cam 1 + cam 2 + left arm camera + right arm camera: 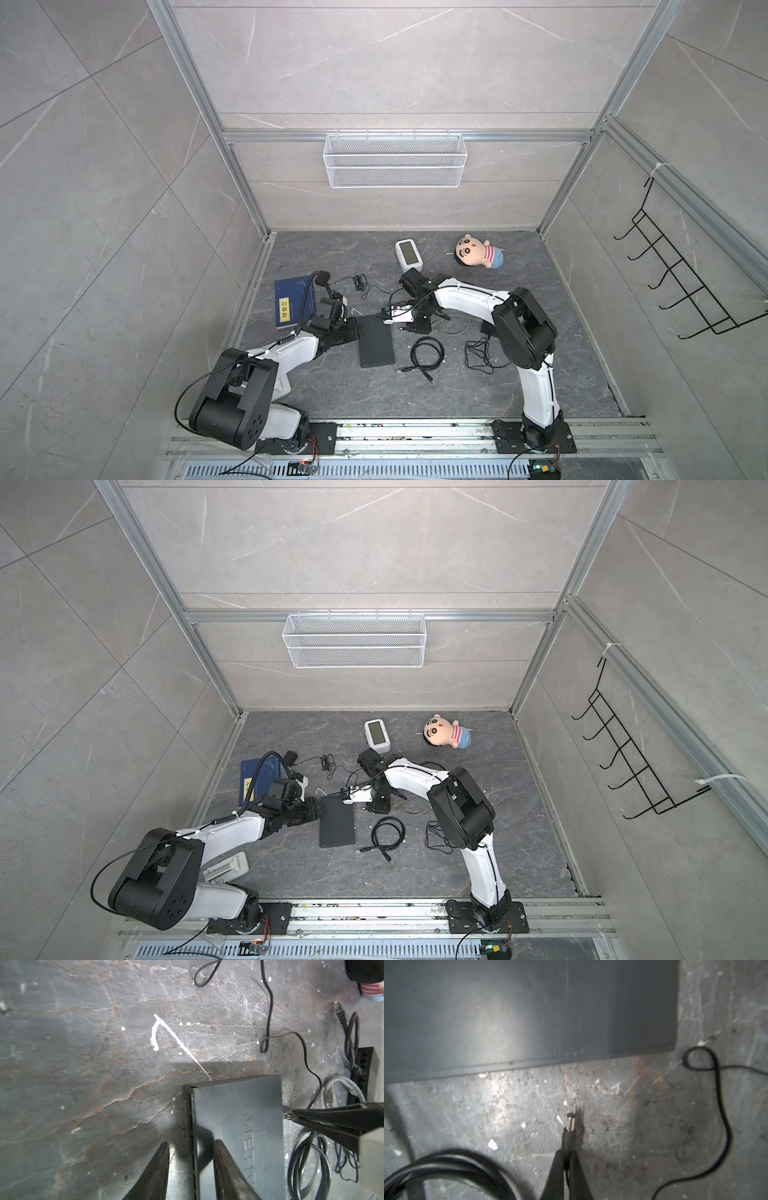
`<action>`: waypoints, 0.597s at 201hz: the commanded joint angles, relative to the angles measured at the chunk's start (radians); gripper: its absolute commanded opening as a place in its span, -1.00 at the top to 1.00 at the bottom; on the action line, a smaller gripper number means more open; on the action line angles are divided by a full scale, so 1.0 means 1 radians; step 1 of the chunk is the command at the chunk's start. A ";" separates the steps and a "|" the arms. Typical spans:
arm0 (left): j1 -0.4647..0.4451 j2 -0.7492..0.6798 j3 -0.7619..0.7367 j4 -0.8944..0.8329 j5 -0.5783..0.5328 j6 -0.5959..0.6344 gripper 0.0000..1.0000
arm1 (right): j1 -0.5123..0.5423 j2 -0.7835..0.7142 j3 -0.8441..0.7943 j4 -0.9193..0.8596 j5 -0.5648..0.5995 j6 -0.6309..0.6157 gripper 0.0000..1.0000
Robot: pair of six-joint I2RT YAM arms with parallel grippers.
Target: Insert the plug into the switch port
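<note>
The black Mercury switch [376, 343] lies flat on the dark marbled desk [457, 395]. Both wrist views cut it off. In the left wrist view its lettering runs out of frame, and its port face [190, 1126] shows only as a thin dark strip seen edge-on, so no single port can be made out. In the right wrist view it is blurred, and the side facing the fingers shows no opening that can be made out. In both top views the plug is too small to find.

The left arm [286, 353] reaches in low. The right arm [469, 301] bends over and down.

The left fingers [160, 1167] stand partly apart, straddling the port-face edge, one over the desk and one above the switch's top. Whether they touch it cannot be told.

The right fingers [555, 1169] pinch the black sleeve of the barrel plug [570, 1123]. Its metal tip juts ahead of them toward the switch's side, apart from it.
</note>
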 commanded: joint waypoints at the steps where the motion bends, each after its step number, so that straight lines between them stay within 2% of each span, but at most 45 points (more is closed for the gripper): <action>1: -0.004 0.012 0.034 0.008 0.043 0.012 0.24 | 0.006 0.042 0.034 -0.016 0.008 -0.010 0.89; 45: -0.007 0.034 0.041 -0.014 0.056 0.039 0.24 | 0.008 0.036 0.044 0.028 -0.057 -0.014 0.89; 120: -0.009 0.055 0.065 -0.025 0.081 0.061 0.28 | 0.019 0.067 0.083 0.065 -0.082 -0.002 0.89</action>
